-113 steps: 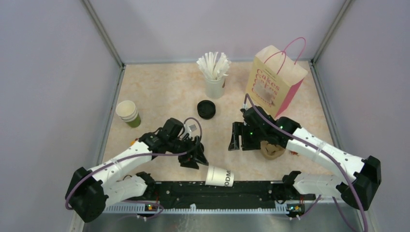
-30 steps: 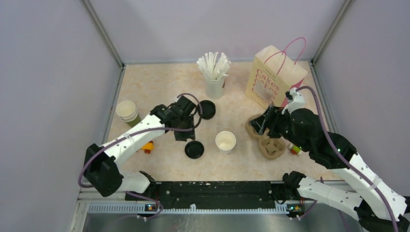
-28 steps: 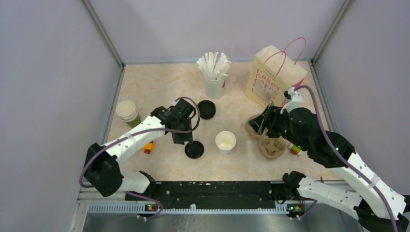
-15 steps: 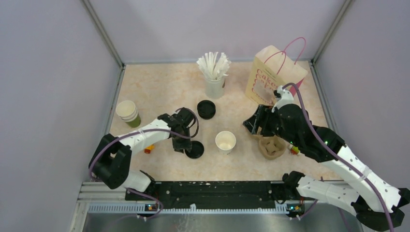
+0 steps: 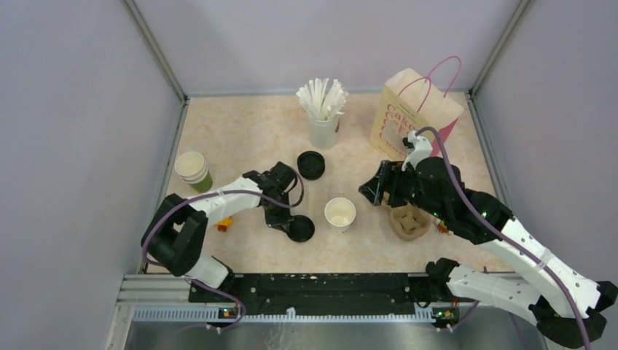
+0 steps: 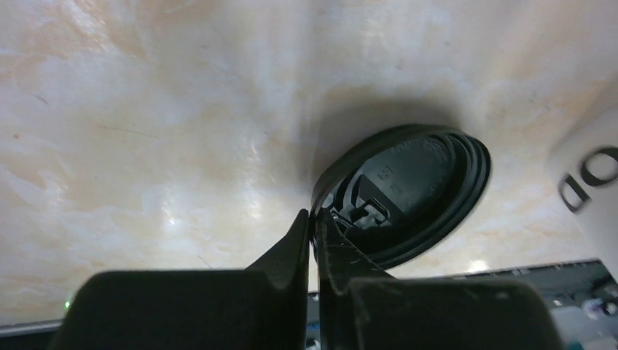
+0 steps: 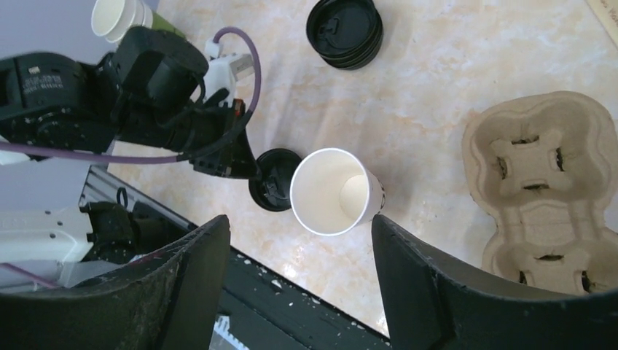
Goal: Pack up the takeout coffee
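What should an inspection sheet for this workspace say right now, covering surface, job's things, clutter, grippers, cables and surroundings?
Surface: beige marbled tabletop, no spills seen.
Job's things: small white paper cup upright and lidless; single round black plastic lid beside it.
Clutter: stack of black lids; white cup of white straws; stack of cream-and-green paper cups; brown pulp cup carrier; cream paper bag with pink handles.
Grippers: left gripper, jaws shut on the single lid's rim; right gripper, jaws open and empty, near the cup.
Cables: purple cable along each arm, no snag seen.
Surroundings: lilac walls on three sides; metal corner strips; black beam and metal rail along the front edge.
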You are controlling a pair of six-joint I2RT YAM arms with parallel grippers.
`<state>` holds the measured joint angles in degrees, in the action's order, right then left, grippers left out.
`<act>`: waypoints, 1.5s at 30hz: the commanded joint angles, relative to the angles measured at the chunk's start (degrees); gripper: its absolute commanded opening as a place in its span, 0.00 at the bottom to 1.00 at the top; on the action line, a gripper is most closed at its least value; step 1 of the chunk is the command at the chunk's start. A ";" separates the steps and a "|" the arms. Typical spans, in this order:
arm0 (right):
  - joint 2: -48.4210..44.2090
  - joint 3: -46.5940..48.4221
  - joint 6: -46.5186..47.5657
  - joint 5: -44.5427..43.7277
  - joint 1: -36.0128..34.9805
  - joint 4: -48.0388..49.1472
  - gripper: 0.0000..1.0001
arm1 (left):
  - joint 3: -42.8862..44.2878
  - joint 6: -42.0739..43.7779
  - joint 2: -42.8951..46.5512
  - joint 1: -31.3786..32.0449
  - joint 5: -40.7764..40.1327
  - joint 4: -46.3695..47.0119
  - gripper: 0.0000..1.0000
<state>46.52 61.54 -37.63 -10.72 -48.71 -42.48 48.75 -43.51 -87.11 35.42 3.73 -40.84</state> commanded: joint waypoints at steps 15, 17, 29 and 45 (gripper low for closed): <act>-4.71 -8.00 36.42 20.04 0.02 41.11 0.81 | 13.61 -8.49 19.28 -12.18 36.83 2.53 0.00; -7.52 -11.69 42.35 23.36 -0.05 48.60 0.85 | 12.15 -13.38 21.31 -14.30 43.57 9.55 0.00; -2.81 -12.92 54.65 34.24 -0.12 63.22 0.91 | 5.92 -50.22 24.55 -15.48 61.27 58.00 0.00; 7.59 -8.61 63.32 37.00 -0.87 74.55 0.92 | 6.89 -58.81 21.36 -10.79 62.62 70.72 0.00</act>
<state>53.47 49.19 23.11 24.71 -49.01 24.53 54.52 -101.38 -65.49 23.27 65.69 25.43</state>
